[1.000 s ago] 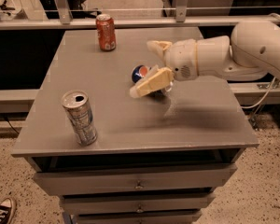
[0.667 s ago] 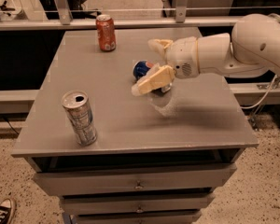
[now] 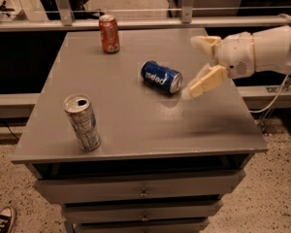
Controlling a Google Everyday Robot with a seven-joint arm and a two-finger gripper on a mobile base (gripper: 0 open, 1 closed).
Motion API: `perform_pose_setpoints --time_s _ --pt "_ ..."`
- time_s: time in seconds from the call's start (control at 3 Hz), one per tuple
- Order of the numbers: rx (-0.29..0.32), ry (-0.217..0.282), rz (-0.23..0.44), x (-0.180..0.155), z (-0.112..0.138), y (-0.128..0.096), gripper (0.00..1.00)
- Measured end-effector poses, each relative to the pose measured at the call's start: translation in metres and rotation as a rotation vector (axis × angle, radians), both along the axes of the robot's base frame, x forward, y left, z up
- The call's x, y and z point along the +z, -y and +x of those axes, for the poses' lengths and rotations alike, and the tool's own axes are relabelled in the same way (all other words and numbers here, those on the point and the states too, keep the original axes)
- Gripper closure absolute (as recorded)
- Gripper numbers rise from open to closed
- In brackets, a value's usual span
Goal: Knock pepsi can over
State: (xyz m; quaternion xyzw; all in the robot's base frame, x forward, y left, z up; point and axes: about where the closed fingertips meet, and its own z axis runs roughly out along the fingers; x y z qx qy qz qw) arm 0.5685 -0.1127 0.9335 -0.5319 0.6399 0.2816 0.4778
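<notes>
Camera view looks down on a flat grey worktop (image 3: 136, 130) above a stack of grey drawers. The dark blue aluminium pepsi can (image 3: 160, 76) lies on its side near the middle of the worktop, toward the back right. Its silver top points to the right and slightly forward, and its white lettering faces up.

The cream-coloured two-finger end effector (image 3: 194, 67) hangs just beside that silver top on the end of a white arm that reaches in from the right edge. It is spread wide and holds nothing. One finger (image 3: 207, 80) slants down toward the worktop close to the can's top, though contact cannot be made out. The other points back toward the rail.

An orange-red upright drink can (image 3: 109, 34) stands well apart at the rear left. A silver, pale-blue-patterned upright can (image 3: 82, 122) stands near the front left corner.

With the blue can down, the knock looks done, and the step in hand is most likely getting clear. To do that well, lift the end effector first and then draw it back to the right, so the low finger does not nudge the can's end. A can on its side rolls easily, and a brush could send it toward the front or back edge. Keep the arm on the right side, far from the two standing cans
</notes>
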Motion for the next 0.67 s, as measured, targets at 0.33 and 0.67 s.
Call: perform_pose_setpoints --time_s 0.33,0.67 --pt "-0.05 0.004 -0.061 0.0051 -0.0101 0.0764 0.0" --pt "-0.05 0.012 -0.069 0.0114 -0.0118 0.0835 0.0"
